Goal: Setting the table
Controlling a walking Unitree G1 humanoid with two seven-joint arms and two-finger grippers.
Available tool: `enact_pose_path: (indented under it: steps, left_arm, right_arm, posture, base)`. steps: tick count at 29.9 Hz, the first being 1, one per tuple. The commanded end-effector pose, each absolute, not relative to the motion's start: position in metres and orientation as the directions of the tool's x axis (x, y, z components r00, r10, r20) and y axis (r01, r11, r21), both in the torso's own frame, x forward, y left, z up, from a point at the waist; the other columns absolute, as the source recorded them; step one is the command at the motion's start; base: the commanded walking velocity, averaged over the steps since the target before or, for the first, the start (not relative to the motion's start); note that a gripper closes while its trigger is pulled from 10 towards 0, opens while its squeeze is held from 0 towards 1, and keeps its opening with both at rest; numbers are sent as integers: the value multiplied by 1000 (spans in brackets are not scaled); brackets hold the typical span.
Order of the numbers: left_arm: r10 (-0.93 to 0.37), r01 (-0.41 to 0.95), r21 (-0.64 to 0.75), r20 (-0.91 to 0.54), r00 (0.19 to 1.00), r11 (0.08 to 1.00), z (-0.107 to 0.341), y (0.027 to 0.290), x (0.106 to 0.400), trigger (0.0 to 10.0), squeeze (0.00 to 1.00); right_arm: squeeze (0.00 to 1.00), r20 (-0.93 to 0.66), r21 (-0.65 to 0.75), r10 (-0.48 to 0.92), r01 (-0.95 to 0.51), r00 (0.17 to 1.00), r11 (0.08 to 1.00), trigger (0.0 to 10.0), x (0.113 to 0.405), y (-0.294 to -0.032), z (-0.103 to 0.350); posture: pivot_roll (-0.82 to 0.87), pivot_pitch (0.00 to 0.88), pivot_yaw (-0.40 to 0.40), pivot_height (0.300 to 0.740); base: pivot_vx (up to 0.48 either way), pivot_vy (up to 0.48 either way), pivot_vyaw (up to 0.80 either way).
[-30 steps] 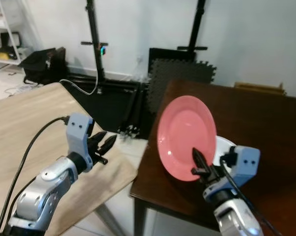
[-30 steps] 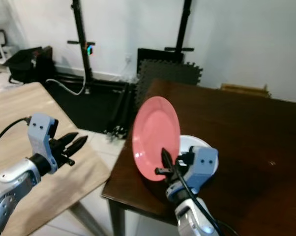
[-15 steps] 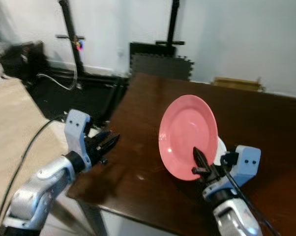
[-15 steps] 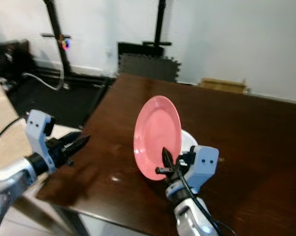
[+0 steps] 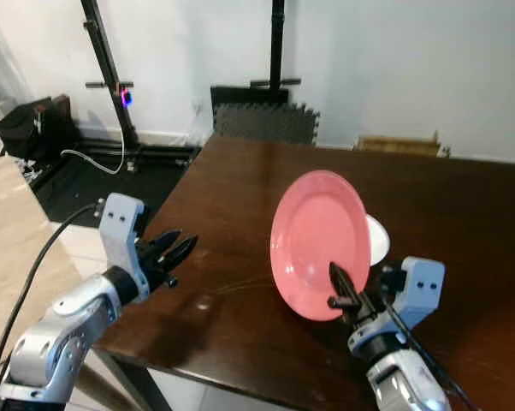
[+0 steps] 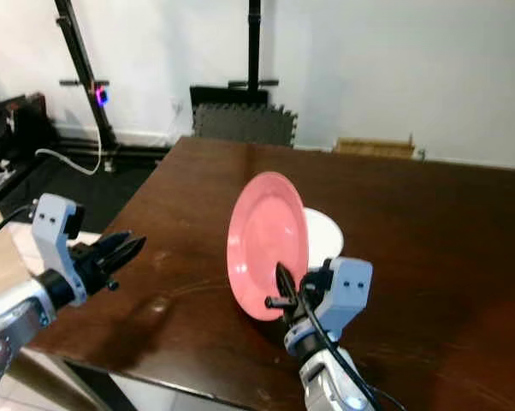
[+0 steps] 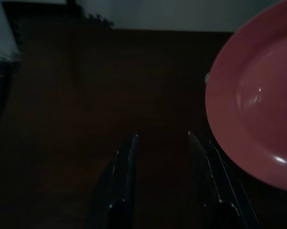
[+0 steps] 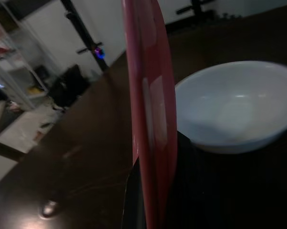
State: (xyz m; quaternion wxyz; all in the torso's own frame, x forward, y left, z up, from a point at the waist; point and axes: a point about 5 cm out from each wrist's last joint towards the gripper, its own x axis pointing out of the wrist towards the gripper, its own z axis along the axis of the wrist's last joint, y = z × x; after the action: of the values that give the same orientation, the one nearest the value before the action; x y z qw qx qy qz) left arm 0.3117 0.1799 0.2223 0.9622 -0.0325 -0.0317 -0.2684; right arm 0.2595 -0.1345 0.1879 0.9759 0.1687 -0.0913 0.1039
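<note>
Plate (image 5: 319, 244), pink, stands upright at frame centre, clamped by right gripper (image 5: 343, 289); left gripper (image 5: 174, 251) hovers lower left, fingers apart.

camera: turned onto dark table (image 5: 240, 180) | wooden table: partly in view at left edge

Left arm (image 5: 61, 330): rounded silver shell segments joined by a black wrist collar. A pale blue-grey box-shaped camera housing (image 5: 121, 227) with a small dark port sits above the wrist; a black cable (image 5: 35, 265) loops from it back along the forearm. Left gripper (image 5: 174, 251): two long, tapered black fingers. Right arm (image 5: 399, 385): the same silver shell and black collar, carrying a like blue-grey housing (image 5: 418, 289) with a dark port and a black cable. Right gripper (image 5: 343, 287): slim black fingers.
</note>
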Motion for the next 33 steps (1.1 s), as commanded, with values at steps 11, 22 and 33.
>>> enact_pose_path:
  steps: [11, 22, 33]
  left_arm:
    - [-491, 495, -85, 61, 869, 865, 220, 184, 314, 10000, 0]
    - [-489, 492, -94, 56, 871, 866, 220, 183, 315, 10000, 0]
    - [-483, 489, -76, 83, 871, 869, 223, 182, 316, 10000, 0]
  right_arm:
    - [0, 208, 313, 161, -221, 965, 924, 10000, 256, -135, 185]
    - [0, 206, 313, 158, -218, 966, 924, 10000, 256, -135, 185]
    - [0, 204, 309, 157, -216, 966, 926, 10000, 256, -136, 185]
  posture:
    - [49, 93, 33, 740]
    - [45, 94, 35, 740]
    - [41, 98, 34, 740]
  base:
    - [0, 430, 0]
    - [0, 432, 0]
    - [0, 391, 0]
